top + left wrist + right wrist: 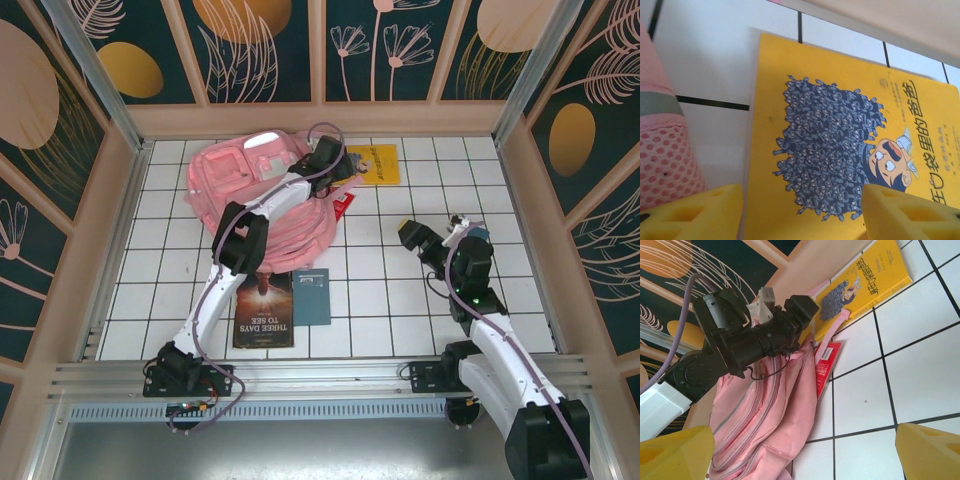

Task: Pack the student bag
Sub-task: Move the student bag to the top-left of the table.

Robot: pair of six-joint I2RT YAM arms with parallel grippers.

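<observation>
1. While both arms reach up from their bases at the bottom of the top view, two flat books lie nearest them, lower centre: a dark paperback with a glowing orange cover [263, 310] and, just beside it, a slim teal-blue book [311, 296].
2. Right of centre, the right gripper [408, 235] hovers over bare tile, its yellow fingertips [675, 452] spread wide with nothing between them.
3. Higher up, the student bag, a large soft pink fabric backpack [262, 195], lies slumped at upper centre-left. A flat red item [826, 365] pokes out from under its right edge.
4. Farthest, the left gripper [800, 220] hangs over a yellow paperback with a cartoon cover [840, 165], which lies flat just beside the bag. Its jaws stand apart and pinch nothing.
5. My worry: the yellow paperback lies flush on the tile, so closing fingers may skid off the cover or lift only the top leaf. A pink strap [845, 315] crosses its corner and could snag. The bag looks slack, so a book could jam against the fabric.
6. Everything rests on a white tiled tabletop with dark grid lines [400, 300], enclosed by wood-framed dark teal wall panels with gold and pink plant prints [270, 50].
</observation>
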